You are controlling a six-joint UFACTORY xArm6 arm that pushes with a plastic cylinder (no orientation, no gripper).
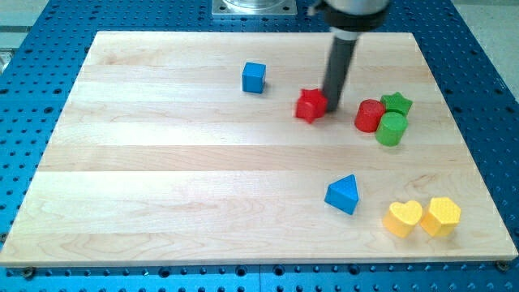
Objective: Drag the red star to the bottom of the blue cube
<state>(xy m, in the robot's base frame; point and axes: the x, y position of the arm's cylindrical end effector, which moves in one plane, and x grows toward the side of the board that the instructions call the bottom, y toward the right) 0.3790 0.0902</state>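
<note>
My tip (332,108) touches the red star (310,105) on its right side, placed to shove it leftward. The blue cube (254,77) sits farther left and up the tabletop (162,162). No hand exists here, only the rod.

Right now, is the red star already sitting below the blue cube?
No, the red star sits toward the view's right of the blue cube, with my tip against the star's right side.
</note>
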